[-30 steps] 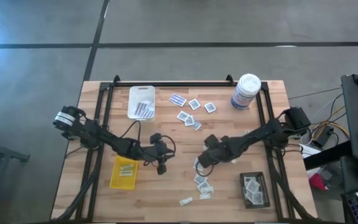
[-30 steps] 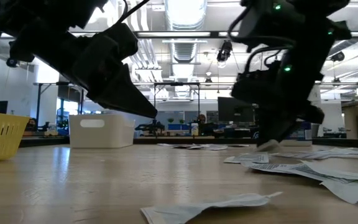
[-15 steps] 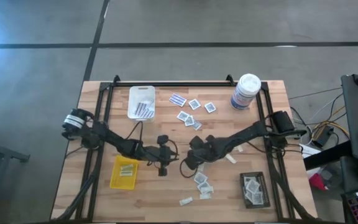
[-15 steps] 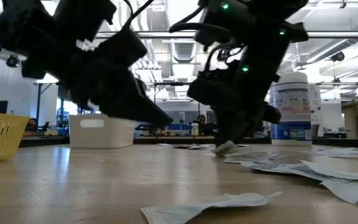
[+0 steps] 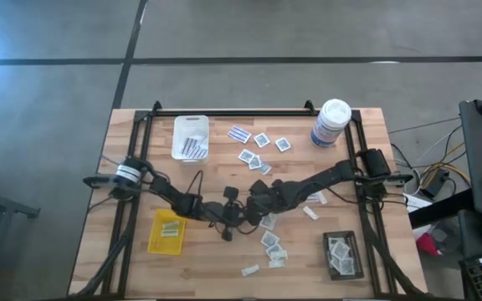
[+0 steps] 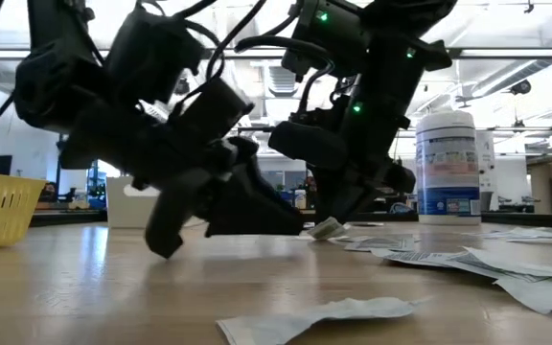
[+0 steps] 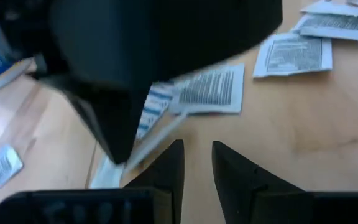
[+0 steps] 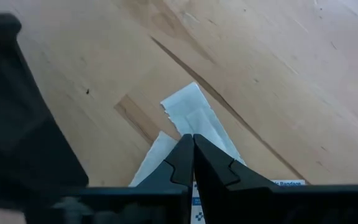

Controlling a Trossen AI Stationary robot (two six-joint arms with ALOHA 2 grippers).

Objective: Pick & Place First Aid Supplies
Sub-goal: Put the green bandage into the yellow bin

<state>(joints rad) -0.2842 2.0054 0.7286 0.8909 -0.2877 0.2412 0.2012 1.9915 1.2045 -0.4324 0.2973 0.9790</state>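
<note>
Near the desk (image 5: 366,259) centre the right tool (image 8: 192,163), clenched on a pale narrow strip (image 8: 194,115), offers it toward nine o'clock, where the left tool (image 7: 196,168) waits slightly parted, apparently for a handover.

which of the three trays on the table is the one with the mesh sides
The black tray, near the right arm's side. Its walls are an open lattice, while the white tray has solid walls.
</note>
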